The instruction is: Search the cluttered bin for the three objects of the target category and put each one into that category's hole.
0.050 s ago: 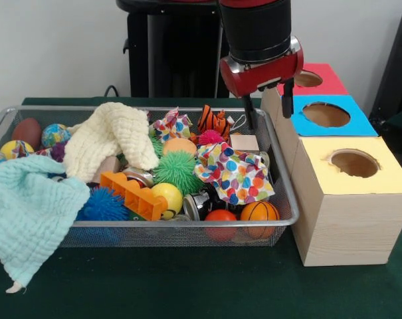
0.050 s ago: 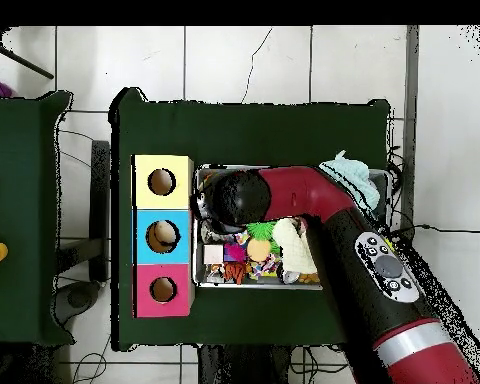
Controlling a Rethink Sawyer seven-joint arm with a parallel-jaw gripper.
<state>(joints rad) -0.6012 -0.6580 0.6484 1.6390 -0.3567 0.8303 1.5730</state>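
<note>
From the front, the red-and-black gripper (image 1: 270, 105) hangs with fingers apart and empty over the far right end of the silver wire-mesh bin (image 1: 284, 174), beside the wooden blue-topped box (image 1: 357, 123); the bin looks full, so sorting seems barely begun. Overhead, the arm hides the gripper, but something pale lies inside the blue hole (image 2: 162, 236), perhaps one item delivered.

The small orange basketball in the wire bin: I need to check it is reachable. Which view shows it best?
The front view: the small orange basketball lies unobstructed at the wire mesh bin's near right corner, beside a red ball. In the overhead view the red and black arm covers much of the bin, and the basketball cannot be made out.
</note>
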